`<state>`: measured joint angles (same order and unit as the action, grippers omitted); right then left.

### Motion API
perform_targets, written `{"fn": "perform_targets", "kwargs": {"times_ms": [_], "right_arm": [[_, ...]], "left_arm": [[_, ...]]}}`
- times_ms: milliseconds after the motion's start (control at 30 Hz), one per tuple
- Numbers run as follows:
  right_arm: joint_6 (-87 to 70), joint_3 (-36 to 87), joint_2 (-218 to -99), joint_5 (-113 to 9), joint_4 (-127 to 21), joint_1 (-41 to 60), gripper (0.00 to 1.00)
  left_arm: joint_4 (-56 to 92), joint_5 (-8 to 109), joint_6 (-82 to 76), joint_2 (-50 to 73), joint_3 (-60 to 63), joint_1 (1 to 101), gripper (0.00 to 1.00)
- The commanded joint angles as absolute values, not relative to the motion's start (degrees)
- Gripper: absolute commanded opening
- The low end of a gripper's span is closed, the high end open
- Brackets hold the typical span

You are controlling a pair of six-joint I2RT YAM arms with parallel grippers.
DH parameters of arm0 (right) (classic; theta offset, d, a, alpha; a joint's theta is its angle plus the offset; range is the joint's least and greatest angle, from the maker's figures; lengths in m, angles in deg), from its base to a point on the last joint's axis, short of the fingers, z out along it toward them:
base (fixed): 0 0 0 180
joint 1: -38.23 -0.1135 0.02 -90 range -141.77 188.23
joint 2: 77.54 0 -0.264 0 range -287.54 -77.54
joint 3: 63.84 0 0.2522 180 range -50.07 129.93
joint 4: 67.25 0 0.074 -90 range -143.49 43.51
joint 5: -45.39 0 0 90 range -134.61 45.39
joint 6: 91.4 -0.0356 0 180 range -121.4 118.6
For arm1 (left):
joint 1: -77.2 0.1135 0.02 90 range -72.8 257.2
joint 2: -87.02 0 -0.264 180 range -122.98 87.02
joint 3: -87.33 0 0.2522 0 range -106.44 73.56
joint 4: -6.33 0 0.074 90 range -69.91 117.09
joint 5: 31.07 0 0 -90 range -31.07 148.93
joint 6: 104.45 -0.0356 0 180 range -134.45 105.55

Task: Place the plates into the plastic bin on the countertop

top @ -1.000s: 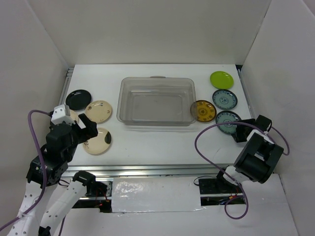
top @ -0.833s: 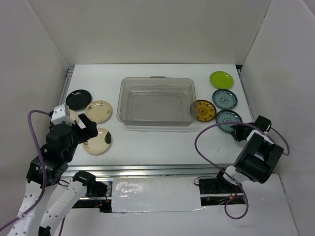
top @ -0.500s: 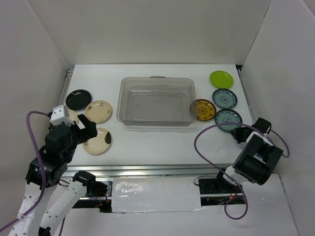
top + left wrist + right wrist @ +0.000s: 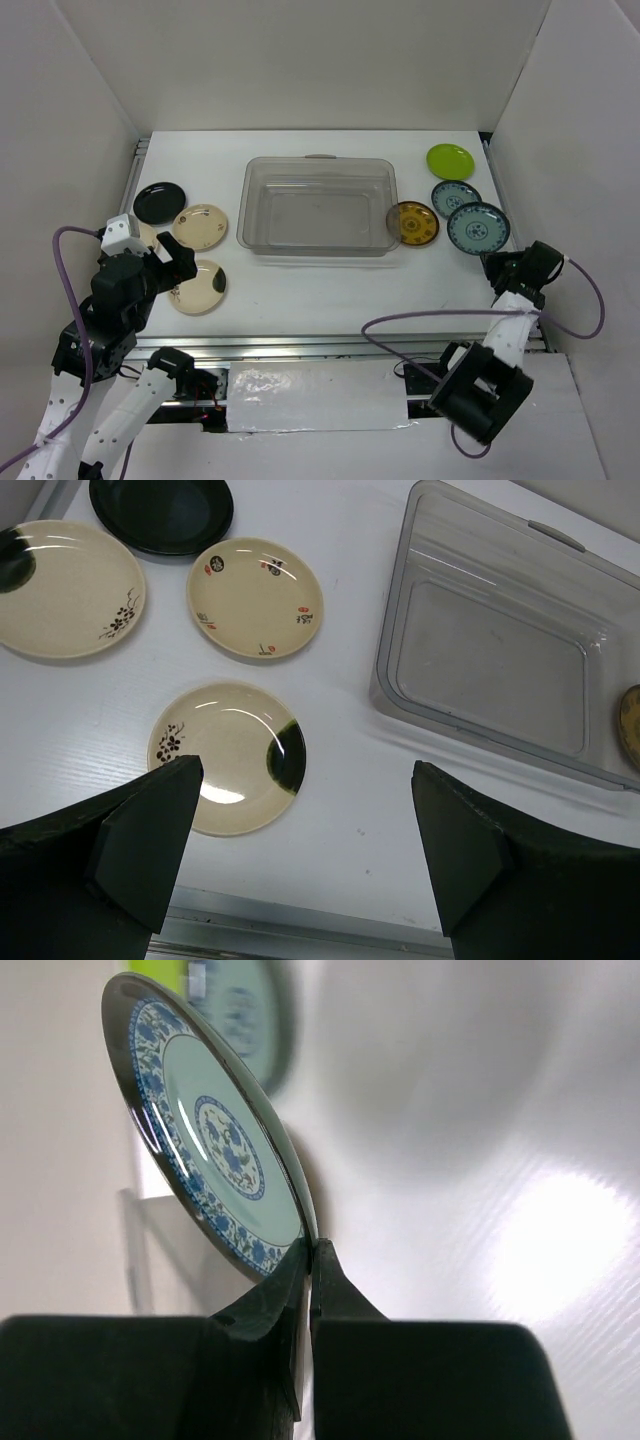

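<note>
1. Right gripper [image 4: 310, 1250] pinches a teal-patterned plate [image 4: 215, 1150] by its rim near the right edge of the desk [image 4: 330, 290], seemingly clear of the surface.
2. It's a thin edge hold, so the plate may swing or slip en route to the plastic bin [image 4: 318, 160] at back-centre.
3. Left gripper [image 4: 305, 780] hangs spread wide at the left edge.

I am watching through the top camera from high above and behind the arms, looking down and forward across the whole countertop [image 4: 330, 290] from fairly far off, with the bin [image 4: 318, 207] lying toward 12 o'clock. The left wrist camera is looking down from nearer, past its own fingers [image 4: 140, 850]. It is sharing with the top view the patched cream plate [image 4: 228, 757] at 9 o'clock and the bin's left end. The right wrist camera is sitting very close, sighting along a teal plate [image 4: 210, 1150] at 3 o'clock.
</note>
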<state>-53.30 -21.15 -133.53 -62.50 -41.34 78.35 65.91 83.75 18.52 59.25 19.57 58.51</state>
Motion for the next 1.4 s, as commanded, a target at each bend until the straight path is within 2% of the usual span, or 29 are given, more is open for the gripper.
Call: {"fn": "perform_targets", "kwargs": {"times_ms": [0, 100, 200, 233, 300, 333, 400, 467, 600, 800, 1000, 1033, 1067, 1100, 1133, 1167, 1233, 1267, 1367], "right_arm": [[-55.6, -18.5, -126.4, -64.4, -37.3, 78.6, 0.0], [-55.9, -15.2, -125.0, -68.0, -37.1, 75.4, 0.0], [-55.4, -8.3, -129.6, -66.9, -36.8, 62.9, 0.0], [-55.2, -6.0, -134.4, -68.4, -37.4, 55.7, 0.0], [-54.2, 2.9, -140.3, -68.7, -36.7, 48.4, 0.0], [-52.0, 2.9, -143.3, -68.7, -33.7, 41.4, 0.0], [-49.8, 18.1, -153.4, -66.1, -30.2, 35.0, 0.0], [-48.1, 24.1, -163.5, -66.0, -26.6, 30.0, 0.0], [-47.5, 34.5, -179.2, -66.9, -24.3, 26.7, 0.0], [-46.9, 41.7, -190.2, -68.0, -24.0, 25.0, 0.0], [-44.7, 42.5, -195.0, -69.7, -23.8, 23.4, 0.02], [-44.2, 42.4, -195.3, -70.4, -23.8, 23.0, 0.07], [-43.9, 42.4, -195.5, -70.6, -23.7, 22.9, 0.36], [-43.2, 42.4, -195.3, -70.4, -23.3, 22.6, 0.49], [-42.7, 42.4, -194.9, -70.4, -23.3, 22.5, 0.56], [-42.4, 42.4, -194.4, -69.9, -22.7, 22.3, 0.81], [-41.6, 41.7, -190.3, -69.4, -22.7, 22.7, 0.88], [-41.5, 41.3, -188.4, -67.5, -22.4, 22.8, 1.0], [-41.6, 36.1, -173.9, -59.2, -21.8, 25.8, 1.0]], "left_arm": [[64.4, 84.9, 17.9, 59.9, 19.4, 58.3, 0.99], [64.4, 85.1, 18.0, 59.8, 19.4, 58.3, 0.99], [64.4, 85.0, 18.0, 59.5, 19.4, 58.3, 0.99], [64.5, 85.1, 17.9, 59.2, 19.3, 58.3, 0.99], [64.6, 85.1, 18.0, 58.5, 19.3, 58.3, 0.99], [64.5, 85.0, 18.0, 58.4, 19.3, 58.3, 0.99], [64.6, 85.3, 18.2, 58.0, 19.2, 58.3, 0.99], [64.7, 85.3, 18.2, 57.8, 19.2, 58.2, 0.99], [64.7, 85.5, 18.2, 57.8, 19.2, 58.3, 0.99], [64.7, 85.4, 18.2, 57.3, 19.2, 58.3, 0.99], [64.6, 85.1, 18.0, 56.7, 19.3, 58.3, 0.99], [64.6, 85.1, 18.0, 56.6, 19.2, 58.3, 0.99], [64.6, 85.1, 17.9, 56.3, 19.2, 58.3, 0.99], [64.6, 85.1, 18.0, 56.3, 19.2, 58.3, 0.99], [64.6, 85.0, 18.0, 56.1, 19.2, 58.3, 0.99], [64.6, 84.9, 18.0, 56.1, 19.2, 58.3, 0.99], [64.6, 84.8, 17.7, 55.8, 19.2, 58.3, 0.99], [64.6, 84.8, 17.8, 55.6, 19.2, 58.3, 0.99], [64.6, 84.8, 17.7, 55.6, 19.2, 58.2, 0.99]]}}
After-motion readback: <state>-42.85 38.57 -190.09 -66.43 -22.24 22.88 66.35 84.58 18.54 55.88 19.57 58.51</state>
